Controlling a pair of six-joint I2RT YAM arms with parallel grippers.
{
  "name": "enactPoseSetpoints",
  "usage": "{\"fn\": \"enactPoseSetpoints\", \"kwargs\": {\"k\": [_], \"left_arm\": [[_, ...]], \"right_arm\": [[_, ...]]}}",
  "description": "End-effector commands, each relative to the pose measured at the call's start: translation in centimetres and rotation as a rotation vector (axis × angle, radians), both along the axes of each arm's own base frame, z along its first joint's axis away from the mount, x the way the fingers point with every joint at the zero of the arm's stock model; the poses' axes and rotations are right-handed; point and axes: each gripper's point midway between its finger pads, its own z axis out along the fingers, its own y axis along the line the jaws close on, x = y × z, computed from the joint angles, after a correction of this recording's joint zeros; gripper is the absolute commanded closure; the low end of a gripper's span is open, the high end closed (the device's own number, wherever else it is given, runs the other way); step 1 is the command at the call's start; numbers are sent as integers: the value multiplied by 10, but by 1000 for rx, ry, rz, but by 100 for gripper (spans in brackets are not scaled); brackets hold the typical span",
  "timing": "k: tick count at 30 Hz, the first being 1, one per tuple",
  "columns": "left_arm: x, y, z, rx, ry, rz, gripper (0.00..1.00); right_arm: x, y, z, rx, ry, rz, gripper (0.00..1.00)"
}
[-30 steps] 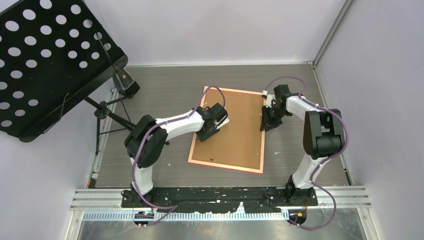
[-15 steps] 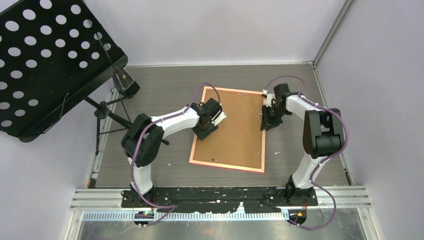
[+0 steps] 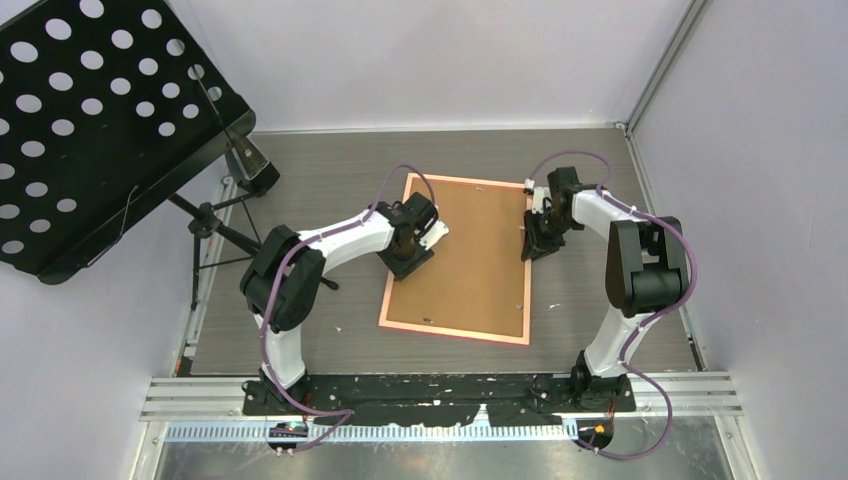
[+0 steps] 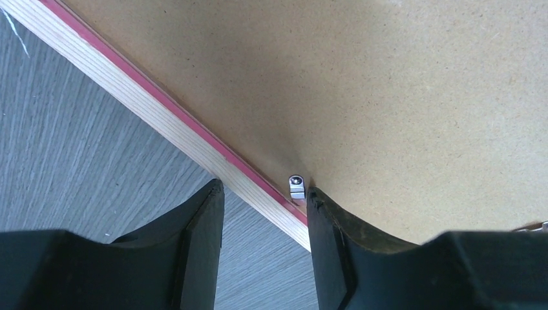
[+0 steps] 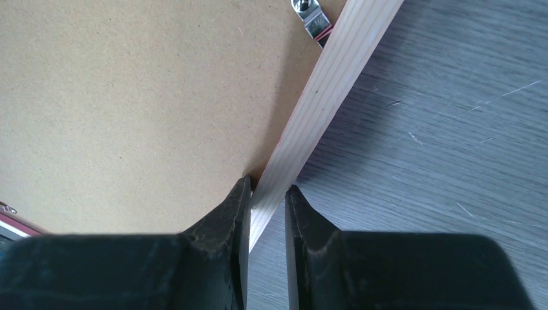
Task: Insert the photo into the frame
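Frame (image 3: 455, 332) work is down to the clips. It lies face down in the middle of the worktop (image 3: 330, 190), long sides running from the near edge toward the far edge, with the brown backing board (image 3: 470, 260) uppermost. The photo is not visible in any view. It may sit beneath the board, but that cannot be told.

The left gripper (image 4: 265, 190) hangs low over the rail nearer the worktop's left edge. Its jaws stand moderately apart and hold nothing. One finger (image 4: 194, 232) is outside the rail above the bare worktop, and the other (image 4: 329, 232) is on the board side, just beside a small metal clip (image 4: 296, 187). The right gripper (image 5: 267, 184) is on the rail nearer the right edge, its jaws drawn in narrow with the wood between them. It looks like a steadying pinch on the frame. A second clip (image 5: 312, 19) shows farther along that rail.

The step in hand seems to be working the left-rail clip. To do it well, the right arm should hold its pinch firmly and stay put, so the light frame does not slide or pivot under a sideways push. The left arm should bring its inner fingertip against the clip's tab and not the board (the tab is tiny and easy to skate past). The push should be slow and kept flat along the board. Downward pressure might bow the board or lift the far rail. Too fast a push risks slipping over the tab and shoving the frame toward the right edge.
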Motion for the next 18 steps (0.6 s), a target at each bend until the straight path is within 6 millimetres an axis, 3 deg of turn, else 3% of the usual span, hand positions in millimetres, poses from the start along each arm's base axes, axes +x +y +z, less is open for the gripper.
{"fn": "enactPoseSetpoints", "kwargs": {"k": [1, 12, 18], "left_arm": [[-33, 13, -21, 45, 151, 5, 54], [-17, 12, -23, 46, 75, 15, 76], [-17, 12, -20, 45, 53, -1, 95]], "right_arm": [[22, -18, 1, -107, -98, 73, 95], [21, -17, 0, -100, -96, 74, 95], [22, -18, -1, -105, -100, 78, 94]]}}
